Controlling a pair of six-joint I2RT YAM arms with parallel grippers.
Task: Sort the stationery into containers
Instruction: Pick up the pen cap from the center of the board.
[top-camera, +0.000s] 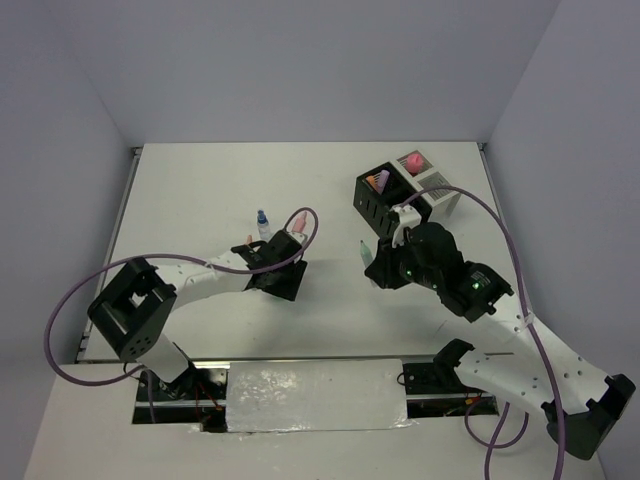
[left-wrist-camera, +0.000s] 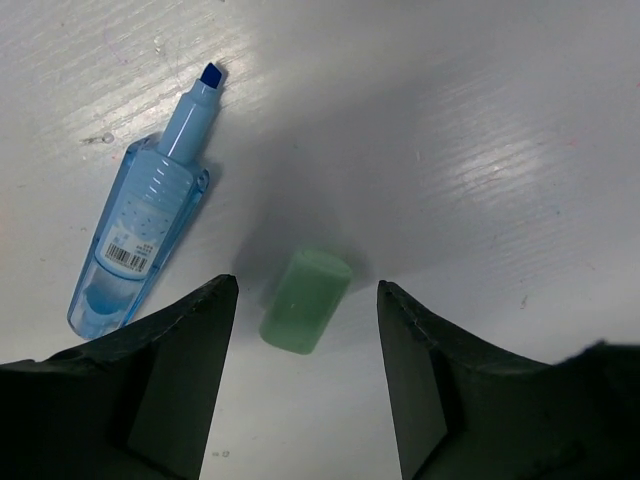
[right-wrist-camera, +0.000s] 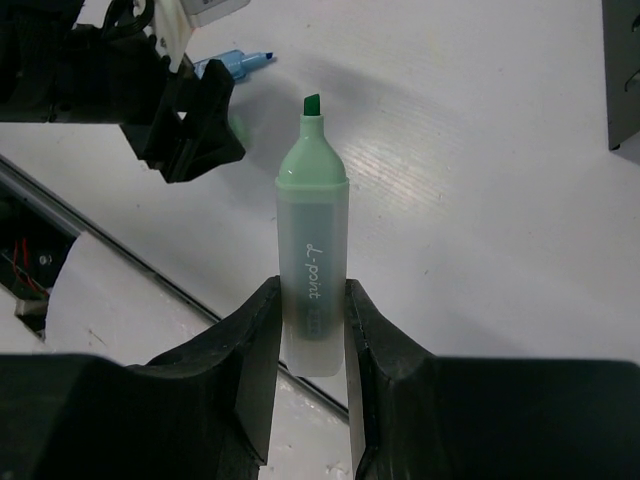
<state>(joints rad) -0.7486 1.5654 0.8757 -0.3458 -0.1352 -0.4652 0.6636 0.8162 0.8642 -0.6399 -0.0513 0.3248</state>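
Observation:
My right gripper (right-wrist-camera: 312, 290) is shut on a pale green highlighter (right-wrist-camera: 312, 250) with its chisel tip bare, held above the table (top-camera: 366, 255). A stubby green cap (left-wrist-camera: 305, 300) lies on the table between the fingertips of my left gripper (left-wrist-camera: 305, 288), which is open with a gap on both sides of the cap. A blue uncapped highlighter (left-wrist-camera: 140, 235) lies just left of it. A pink item (top-camera: 297, 220) lies beside the left gripper (top-camera: 275, 265). The black container (top-camera: 380, 195) holds a purple and orange item; the white container (top-camera: 428, 182) holds a pink one.
The two containers stand side by side at the back right of the white table (top-camera: 200, 190). A purple cable (top-camera: 70, 300) loops left of the left arm. A foil-covered strip (top-camera: 315, 395) lies along the near edge.

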